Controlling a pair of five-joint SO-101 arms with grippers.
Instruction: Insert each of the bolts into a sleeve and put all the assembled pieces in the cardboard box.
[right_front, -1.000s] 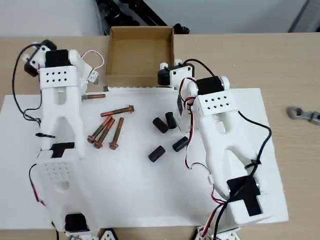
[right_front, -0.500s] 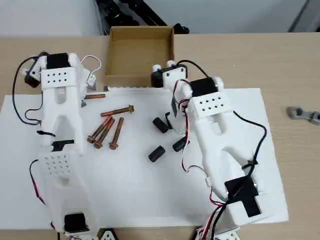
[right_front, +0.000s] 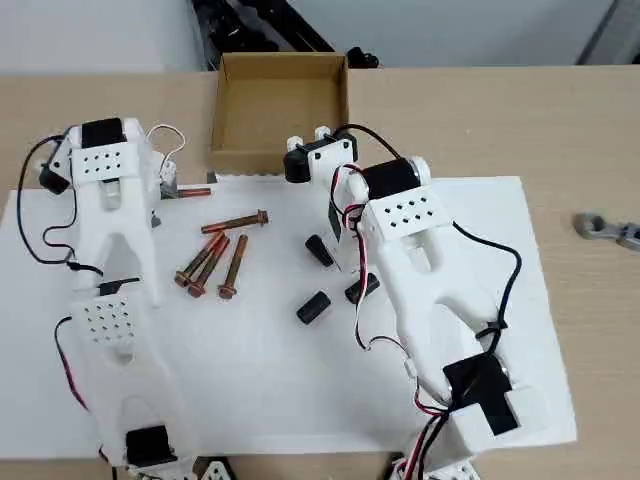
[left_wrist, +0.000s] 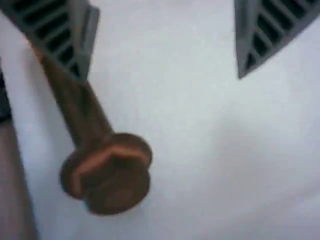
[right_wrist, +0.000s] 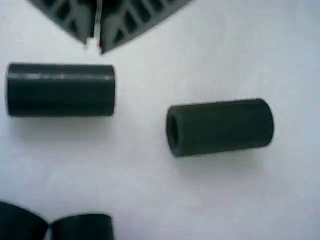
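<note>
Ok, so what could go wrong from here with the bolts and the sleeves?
The left arm's jaws are open with the bolt against one side, not centred, so closing may nudge it away instead of gripping it. The right arm's jaws are shut beside a sleeve lying on its side; coming down like that could set it rolling.

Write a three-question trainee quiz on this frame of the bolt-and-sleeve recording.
1. True or false: the brown cardboard box is empty.
2. The left gripper is: A) open beside a copper-coloured hex-head bolt; B) shut on a sleeve; C) shut on a bolt.
3. Which arm's gripper is above the black cylindrical sleeves?
Key: 1 true; 2 A; 3 the right gripper.
</note>
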